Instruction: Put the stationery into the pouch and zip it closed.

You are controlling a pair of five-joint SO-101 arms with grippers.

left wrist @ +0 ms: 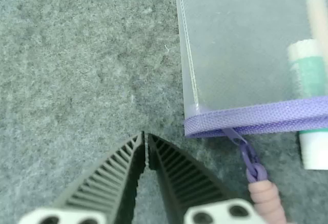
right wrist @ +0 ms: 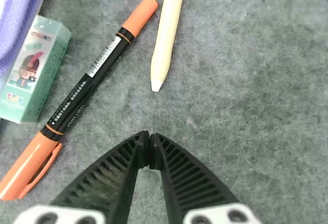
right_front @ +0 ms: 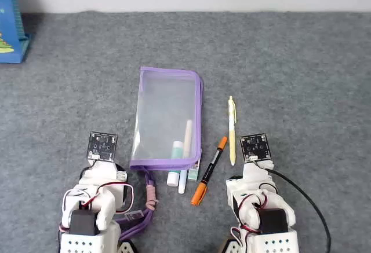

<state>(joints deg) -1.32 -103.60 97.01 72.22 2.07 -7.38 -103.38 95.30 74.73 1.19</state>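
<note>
A clear pouch (right_front: 165,117) with purple trim lies flat mid-table, its open mouth toward the arms. A green-and-white glue stick (right_front: 174,161) and a cream pen (right_front: 186,151) stick halfway out of it. A small green eraser box (right wrist: 32,74) lies at the pouch's corner. Right of it lie an orange-capped black marker (right_front: 210,169) and a yellow pen (right_front: 232,128). The zipper pull (left wrist: 262,190) with a pink tab trails from the mouth. My left gripper (left wrist: 145,141) is shut, just off the pouch's near left corner. My right gripper (right wrist: 149,141) is shut, near the yellow pen's tip (right wrist: 158,83).
A blue box (right_front: 11,24) stands at the far left edge by the white wall. Grey felt (right_front: 301,73) covers the table. A purple strap (right_front: 139,221) runs from the pouch toward the left arm's base.
</note>
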